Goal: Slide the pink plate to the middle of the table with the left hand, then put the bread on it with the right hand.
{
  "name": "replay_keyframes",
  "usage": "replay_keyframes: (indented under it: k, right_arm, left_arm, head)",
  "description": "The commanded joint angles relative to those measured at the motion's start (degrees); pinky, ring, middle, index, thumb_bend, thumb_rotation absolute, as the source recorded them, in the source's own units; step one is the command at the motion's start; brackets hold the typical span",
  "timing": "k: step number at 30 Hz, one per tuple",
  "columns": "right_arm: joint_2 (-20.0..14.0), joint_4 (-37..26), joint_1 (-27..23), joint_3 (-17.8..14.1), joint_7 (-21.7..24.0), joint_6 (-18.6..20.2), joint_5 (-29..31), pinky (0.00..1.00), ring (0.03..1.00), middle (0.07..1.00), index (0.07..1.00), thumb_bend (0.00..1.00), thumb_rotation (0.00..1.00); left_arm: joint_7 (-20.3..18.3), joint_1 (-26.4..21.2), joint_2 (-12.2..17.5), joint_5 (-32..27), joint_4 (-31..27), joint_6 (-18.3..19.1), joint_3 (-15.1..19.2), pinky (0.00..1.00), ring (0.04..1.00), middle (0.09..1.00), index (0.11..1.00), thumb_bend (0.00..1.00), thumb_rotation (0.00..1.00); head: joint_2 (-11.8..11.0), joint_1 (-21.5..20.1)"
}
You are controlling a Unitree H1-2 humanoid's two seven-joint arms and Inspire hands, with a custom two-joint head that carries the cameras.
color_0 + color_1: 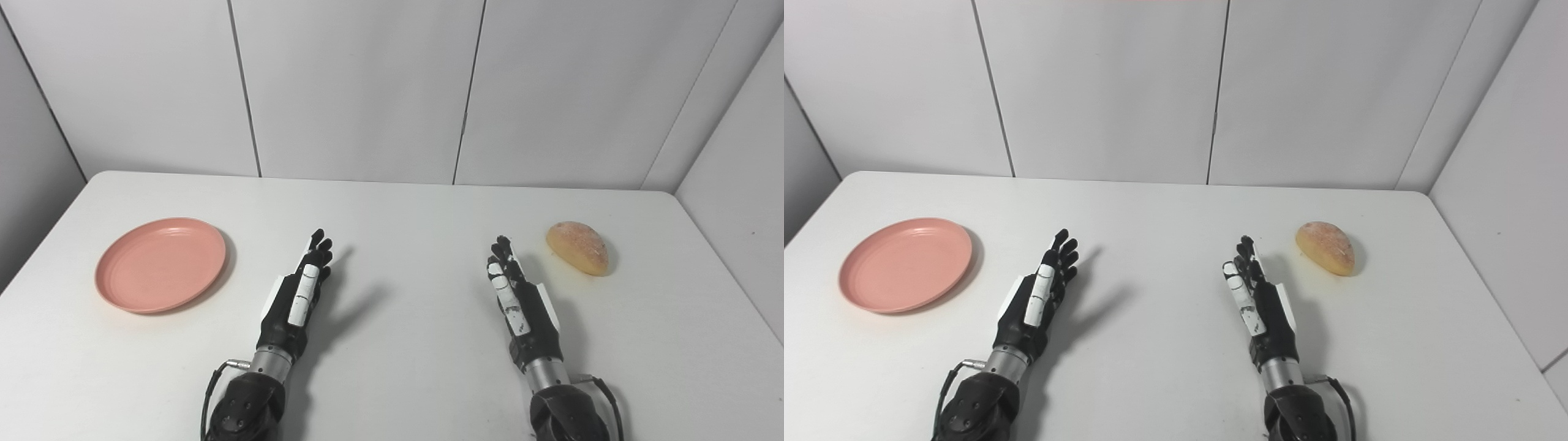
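A pink plate (160, 264) lies flat on the left side of the white table (404, 214), with nothing on it. A golden bread roll (578, 247) rests on the table at the right. My left hand (298, 294) hovers just right of the plate, fingers stretched out and apart, holding nothing. My right hand (517, 300) sits a short way left of the bread and nearer to me, also open and empty. Neither hand touches its object.
White wall panels (361, 86) rise behind the table's far edge, and angled side walls close in at left and right. The table's rounded far corners show at both sides.
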Motion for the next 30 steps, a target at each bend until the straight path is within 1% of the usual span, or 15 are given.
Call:
replay_keyframes:
  k: [1,7,16,19,27,29,30]
  right_arm:
    - [-0.1,-1.8,-2.0,-0.3,-0.1,0.1,0.1,1.0,1.0,1.0,1.0,0.58,0.84]
    - [-0.2,-2.4,-1.8,0.0,-0.2,0.7,-0.4,1.0,1.0,1.0,1.0,0.57,0.85]
    - [0.0,-2.9,-1.8,-0.1,-0.4,1.3,-0.3,1.0,1.0,1.0,1.0,0.58,0.83]
    - [0.1,-3.2,-1.8,-0.2,-0.3,1.7,0.2,1.0,1.0,1.0,1.0,0.6,0.83]
    - [0.1,-2.4,-2.3,-0.1,-0.2,1.0,0.2,1.0,1.0,1.0,1.0,0.6,0.82]
    - [0.1,-2.2,-2.4,0.0,-0.4,0.6,0.0,1.0,1.0,1.0,1.0,0.59,0.83]
    - [0.1,-2.0,-2.4,0.0,-0.3,0.2,0.1,1.0,1.0,1.0,1.0,0.59,0.83]
  left_arm:
    - [-0.5,-0.1,0.2,-0.6,-0.2,-0.6,0.0,1.0,1.0,1.0,1.0,0.72,1.0]
    - [-0.4,-0.1,0.2,-0.4,-0.4,-0.3,0.0,1.0,1.0,1.0,1.0,0.72,1.0]
    - [-0.6,0.0,0.3,-0.6,-0.4,-0.5,0.0,1.0,1.0,1.0,1.0,0.73,1.0]
    - [-0.7,0.1,0.3,-0.6,-0.6,-0.4,0.0,1.0,1.0,1.0,1.0,0.72,1.0]
    - [-0.6,0.7,0.2,-1.0,-1.7,0.5,0.3,1.0,1.0,1.0,1.0,0.72,1.0]
    - [-0.5,1.0,0.2,-1.0,-1.9,0.5,0.3,1.0,1.0,1.0,1.0,0.71,1.0]
    - [-0.5,1.2,0.1,-1.0,-1.9,0.3,0.3,1.0,1.0,1.0,1.0,0.71,1.0]
  head:
    - [0.0,0.0]
    - [0.0,0.0]
    - [0.0,0.0]
    - [0.1,0.0]
    - [0.1,0.5]
    - [-0.2,1.1]
    - [-0.8,2.8]
